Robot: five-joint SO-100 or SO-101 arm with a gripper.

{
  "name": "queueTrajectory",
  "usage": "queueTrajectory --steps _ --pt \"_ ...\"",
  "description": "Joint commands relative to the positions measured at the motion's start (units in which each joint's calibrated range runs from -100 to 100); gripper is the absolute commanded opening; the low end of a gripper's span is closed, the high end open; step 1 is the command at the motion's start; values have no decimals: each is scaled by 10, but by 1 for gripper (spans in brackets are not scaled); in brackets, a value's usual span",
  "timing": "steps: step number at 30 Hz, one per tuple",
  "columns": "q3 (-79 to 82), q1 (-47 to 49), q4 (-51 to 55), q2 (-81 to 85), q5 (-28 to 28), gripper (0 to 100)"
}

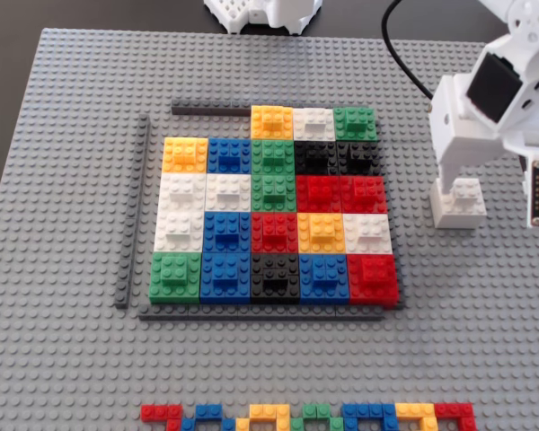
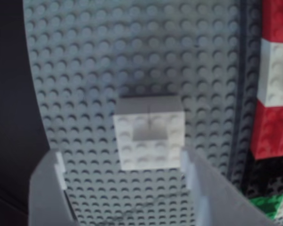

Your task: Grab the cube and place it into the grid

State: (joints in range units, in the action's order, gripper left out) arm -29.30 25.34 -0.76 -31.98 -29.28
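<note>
**Fingers spread over the white cube**

The cube [image 1: 459, 203] sits on the grey baseplate [image 1: 63, 135], just right of the grid [image 1: 274, 211] (fixed view). The gripper [image 2: 125, 165] hovers above it, fingers [image 2: 194, 172] wide, nothing held.

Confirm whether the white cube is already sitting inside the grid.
No: in the fixed view the white cube stands on the grey baseplate, apart from the grid, to its right.

white cube [image 1: 460, 205] on baseplate, right of multicoloured grid [image 1: 274, 211].
</note>
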Motion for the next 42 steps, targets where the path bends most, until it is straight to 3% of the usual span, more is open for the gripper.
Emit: queueTrajectory --steps 1,26,34,42 --pt "-40 4 1 18 0 30" --pt "-20 11 -12 4 2 29" --pt "-19 6 -14 2 1 15" --pt "-29 3 -11 0 0 10"
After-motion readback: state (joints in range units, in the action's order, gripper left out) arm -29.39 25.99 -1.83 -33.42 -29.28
